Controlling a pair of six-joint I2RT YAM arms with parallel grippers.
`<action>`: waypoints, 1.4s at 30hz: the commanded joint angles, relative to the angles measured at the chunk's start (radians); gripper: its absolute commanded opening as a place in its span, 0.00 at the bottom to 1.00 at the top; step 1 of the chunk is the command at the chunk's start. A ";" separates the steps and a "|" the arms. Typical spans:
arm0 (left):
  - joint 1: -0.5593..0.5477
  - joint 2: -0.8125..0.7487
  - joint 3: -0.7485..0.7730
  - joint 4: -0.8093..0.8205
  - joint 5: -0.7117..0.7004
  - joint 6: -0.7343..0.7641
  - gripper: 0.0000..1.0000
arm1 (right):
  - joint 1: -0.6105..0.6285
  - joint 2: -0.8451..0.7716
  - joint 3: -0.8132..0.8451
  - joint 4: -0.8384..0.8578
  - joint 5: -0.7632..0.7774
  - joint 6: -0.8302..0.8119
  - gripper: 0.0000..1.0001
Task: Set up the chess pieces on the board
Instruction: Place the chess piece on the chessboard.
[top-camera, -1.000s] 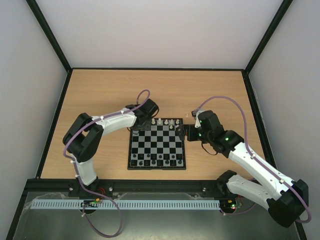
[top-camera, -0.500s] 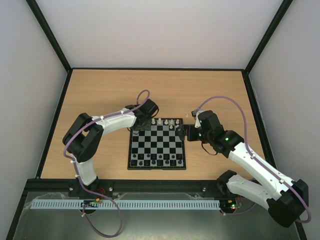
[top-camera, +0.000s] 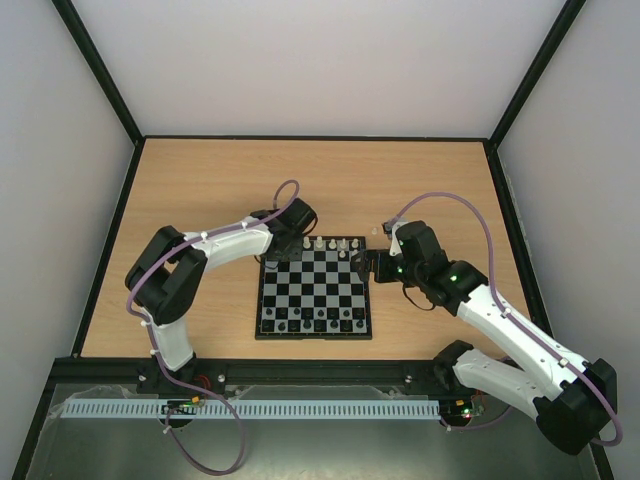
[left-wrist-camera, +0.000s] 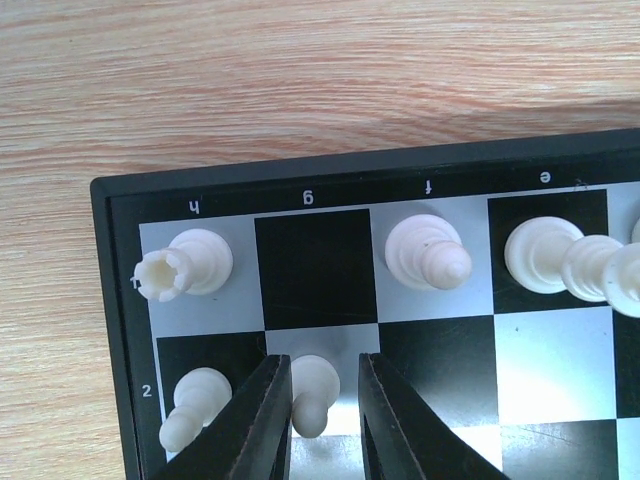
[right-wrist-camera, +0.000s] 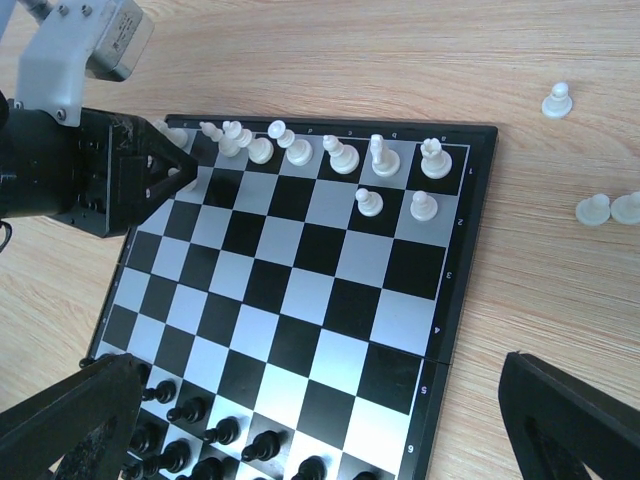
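As the white pawn (left-wrist-camera: 312, 400) stands on g2 of the chessboard (left-wrist-camera: 120, 300), beside the h2 pawn (left-wrist-camera: 192, 405), left tool (left-wrist-camera: 323, 372) narrowly parted around it, not gripping: withdraw straight up, jaws spread evenly, touching neither pawn. Right tool (right-wrist-camera: 320, 420): wide open, empty, over the chessboard.

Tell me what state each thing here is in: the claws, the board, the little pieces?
Left black two-finger gripper: slightly open, straddling one pawn.
Small whitish plastic pawn: upright on its square.
Right black two-finger gripper: wide open, empty.
Flat black-and-grey checkered chessboard: lying flat, partly set.
Three whitish pieces on the wooden table: off the board.
Tiny black chess pieces: standing along one edge.
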 joint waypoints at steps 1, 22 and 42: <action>0.004 -0.017 -0.016 -0.011 0.009 -0.004 0.20 | 0.005 -0.014 -0.015 0.000 -0.008 0.007 0.99; -0.007 -0.045 -0.017 -0.013 0.018 -0.006 0.20 | 0.005 -0.013 -0.018 0.003 -0.007 0.008 0.99; 0.079 -0.264 -0.008 -0.121 -0.091 -0.007 0.54 | 0.005 -0.009 -0.016 0.002 0.003 0.008 0.99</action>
